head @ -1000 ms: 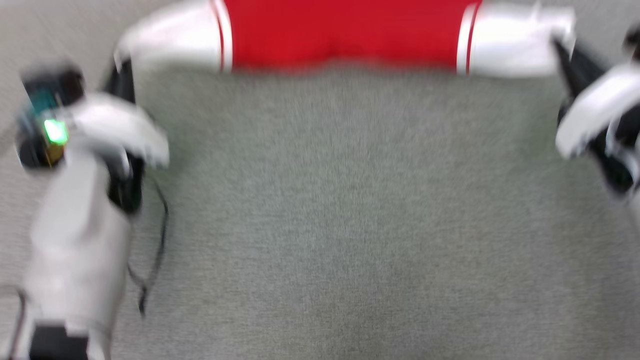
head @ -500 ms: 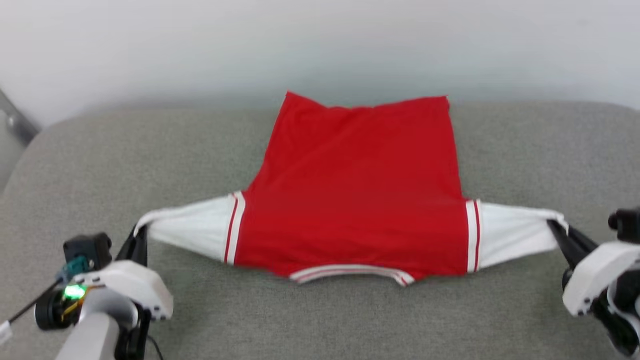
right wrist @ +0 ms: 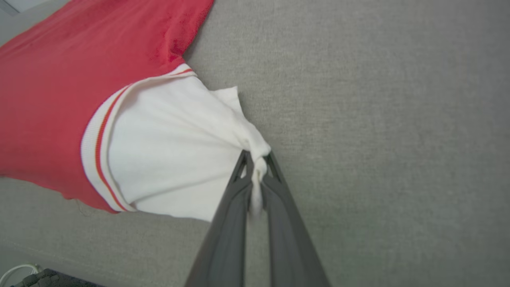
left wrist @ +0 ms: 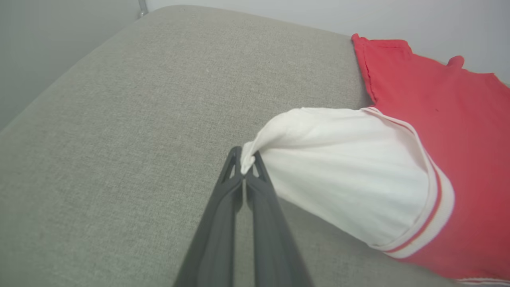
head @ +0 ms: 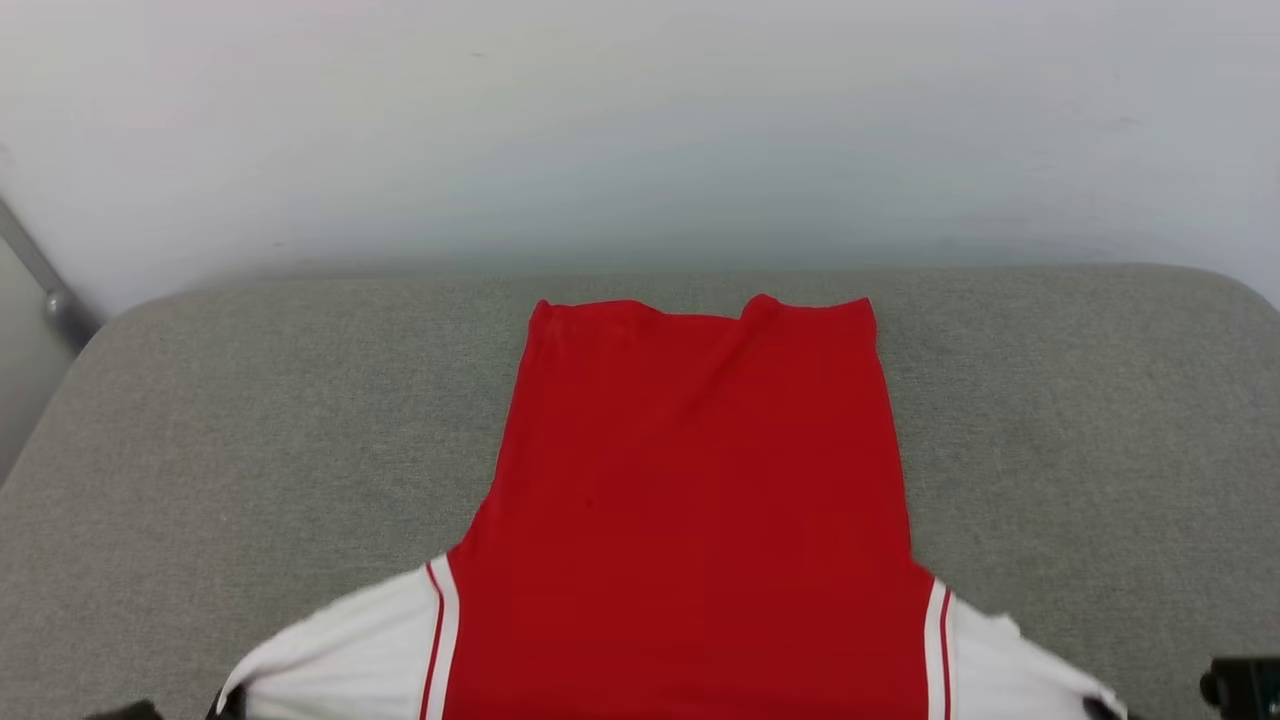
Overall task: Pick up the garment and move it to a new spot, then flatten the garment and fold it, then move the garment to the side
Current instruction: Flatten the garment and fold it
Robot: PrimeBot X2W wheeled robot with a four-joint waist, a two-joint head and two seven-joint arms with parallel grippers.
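Observation:
The garment (head: 690, 510), a red shirt with white sleeves and red-white striped trim, lies stretched out on the grey cushioned surface (head: 250, 420), hem toward the wall. In the left wrist view my left gripper (left wrist: 246, 165) is shut on the cuff of one white sleeve (left wrist: 342, 175). The right wrist view has my right gripper (right wrist: 257, 163) shut on the bunched tip of the other white sleeve (right wrist: 171, 147). Both sleeves are pulled outward from the red body. In the head view the sleeves reach the bottom edge, and no number or lettering shows on the upturned side.
A pale wall (head: 640, 130) rises just behind the surface's rounded far edge. A metal bar (head: 40, 280) leans at the far left. Bare grey fabric extends on both sides of the shirt. A white cable (right wrist: 16, 271) shows at the right wrist view's lower left.
The head camera has tilted upward, so the shirt sits lower in view and both arms have slipped below the frame. The shirt's body now lies longer and flatter toward the wall.

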